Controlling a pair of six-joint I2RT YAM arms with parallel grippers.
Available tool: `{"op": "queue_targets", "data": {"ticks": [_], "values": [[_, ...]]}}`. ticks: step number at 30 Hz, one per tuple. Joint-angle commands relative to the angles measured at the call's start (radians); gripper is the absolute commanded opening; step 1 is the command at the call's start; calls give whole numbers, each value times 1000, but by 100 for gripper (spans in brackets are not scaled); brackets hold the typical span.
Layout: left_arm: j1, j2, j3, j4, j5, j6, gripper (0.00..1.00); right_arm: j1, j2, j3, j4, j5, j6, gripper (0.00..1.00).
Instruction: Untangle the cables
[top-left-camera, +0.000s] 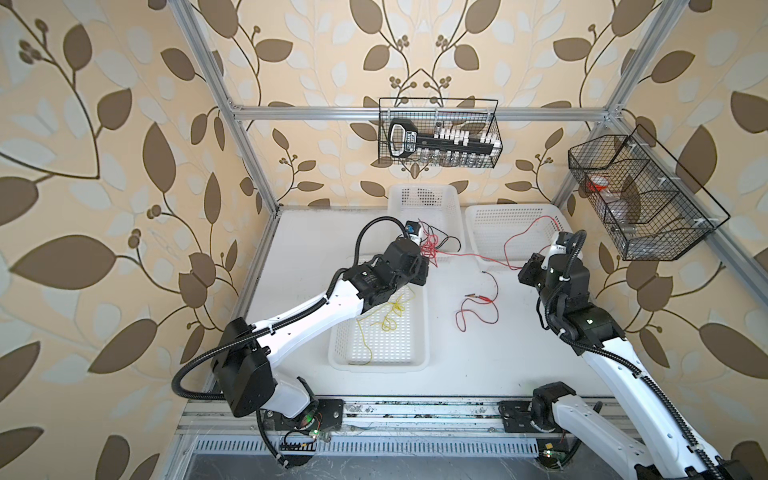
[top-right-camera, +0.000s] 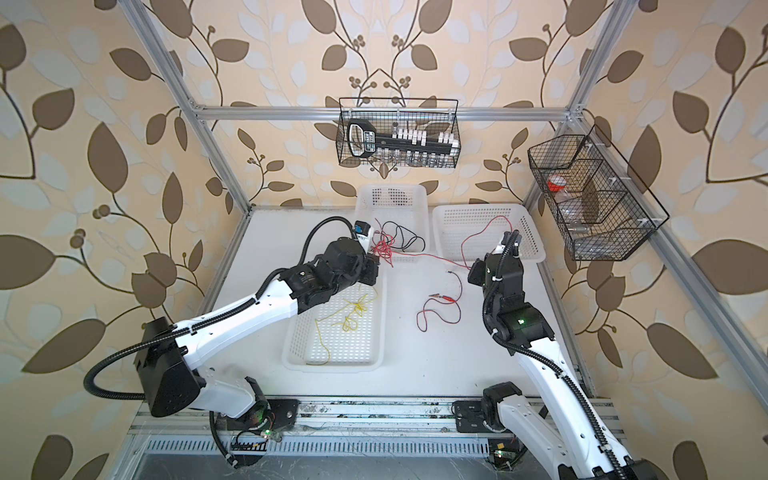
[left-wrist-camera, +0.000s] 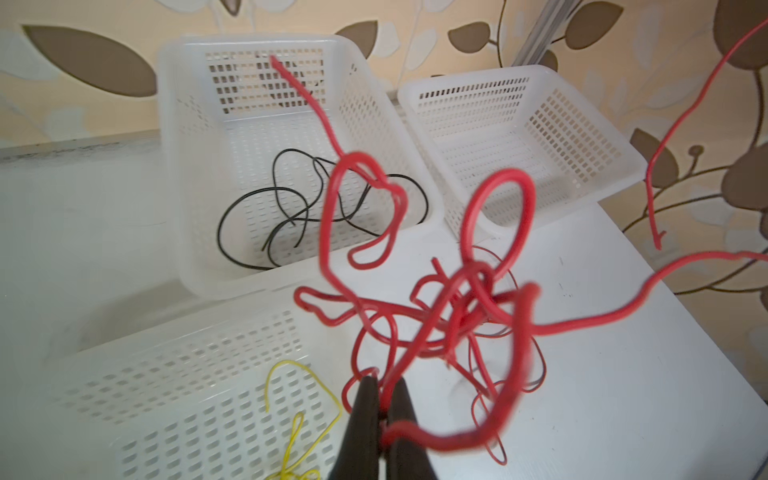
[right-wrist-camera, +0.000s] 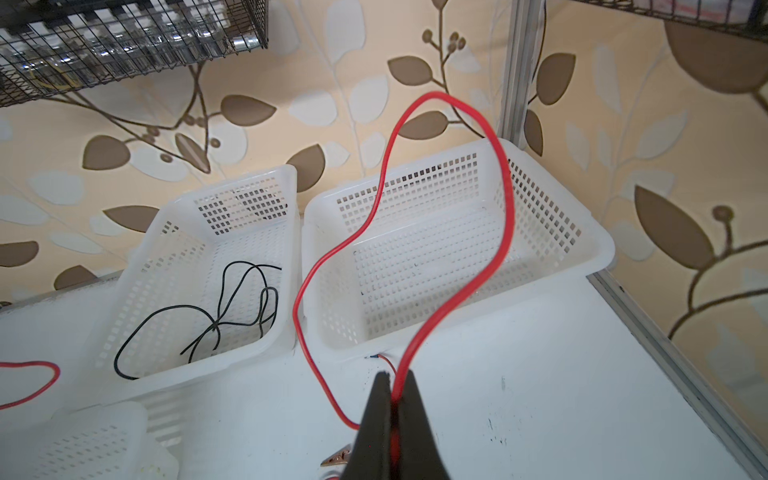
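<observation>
now the left gripper (left-wrist-camera: 383, 409) pinches the red tangle (left-wrist-camera: 455, 305) and the right gripper (right-wrist-camera: 394, 399) a red strand (right-wrist-camera: 508, 208); next, likely a slow pull apart.

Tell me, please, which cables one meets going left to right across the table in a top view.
Yellow cable → red tangle → loose red cable with clips.
</observation>
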Motion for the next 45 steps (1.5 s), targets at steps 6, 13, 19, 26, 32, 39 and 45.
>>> {"op": "queue_targets", "data": {"ticks": [6,13,19,26,32,39,45], "values": [[98,-125,-46,-109,-190,-9,0,-18,10,-1,-8,94,-10,0],[209,-187,-84,-151,-180,-41,0,-44,6,-5,-27,129,-12,0],[274,-224,-102,-168,-160,-48,0,-61,-1,-8,-38,125,-10,0],[275,-236,-125,-91,-18,-32,0,-62,8,-18,51,-40,-21,0],[275,-242,-137,-59,56,-29,0,-62,50,14,108,-56,-22,0],[274,-259,-166,-31,119,-37,0,-65,128,55,179,32,-29,0],[274,-270,-180,-21,162,-45,0,-110,193,68,246,103,-25,0]]}}
